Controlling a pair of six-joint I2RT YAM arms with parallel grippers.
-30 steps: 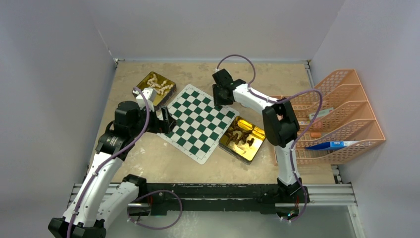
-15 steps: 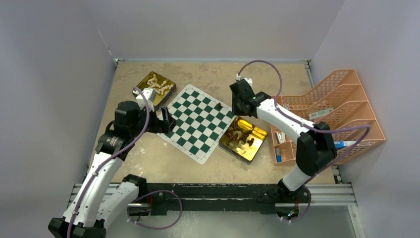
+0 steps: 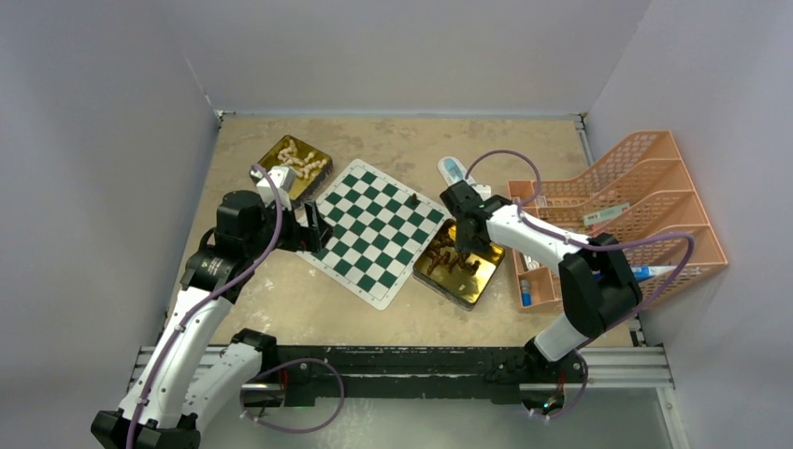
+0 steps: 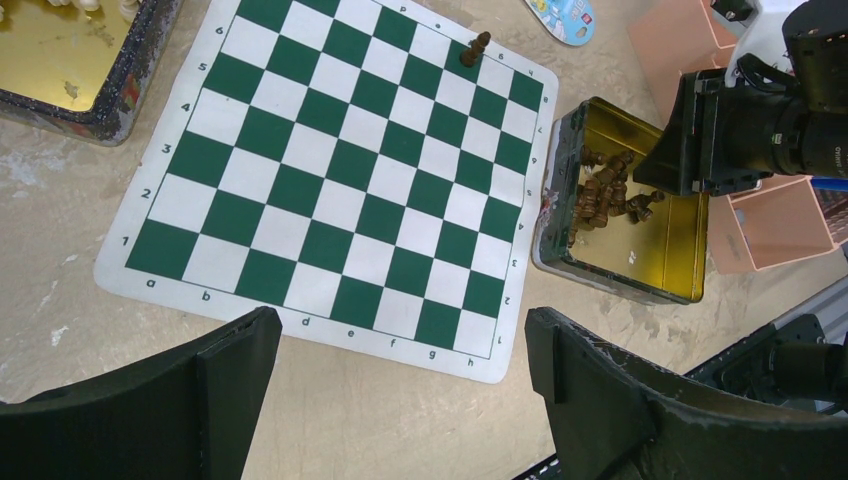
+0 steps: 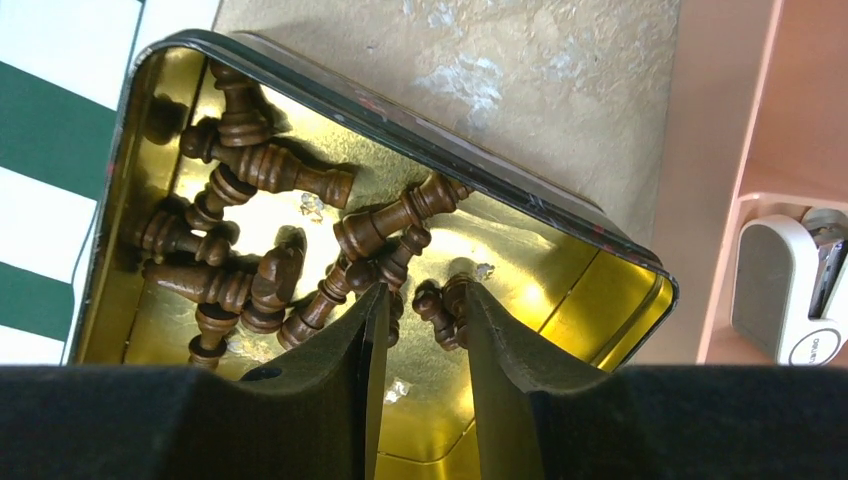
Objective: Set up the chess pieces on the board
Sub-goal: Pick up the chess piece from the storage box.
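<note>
**A:** Where does the board sit?

**B:** The green and white board (image 3: pixel 374 234) lies flat in the middle of the tan surface (image 3: pixel 402 140), turned so that one corner points at the near edge. A lone dark piece (image 4: pixel 475 48) stands upright on a square by the board's far right edge.

**A:** And the other pieces?

**B:** The dark pieces (image 5: pixel 270 170) lie heaped in a gold tin (image 5: pixel 400 110) touching the board's near right edge. The cream pieces (image 3: pixel 299 159) lie in a second tin (image 3: pixel 313 182) near the far left corner.

**A:** What are the arms doing?

**B:** The right pincer (image 5: pixel 425 295) reaches down into the tin of dark pieces. Its fingers stand a narrow gap apart with small dark pieces between the tips, and I cannot tell whether it grips one. The left pincer (image 4: pixel 400 320) hangs above the board's near left edge, spread wide and holding nothing.
</note>
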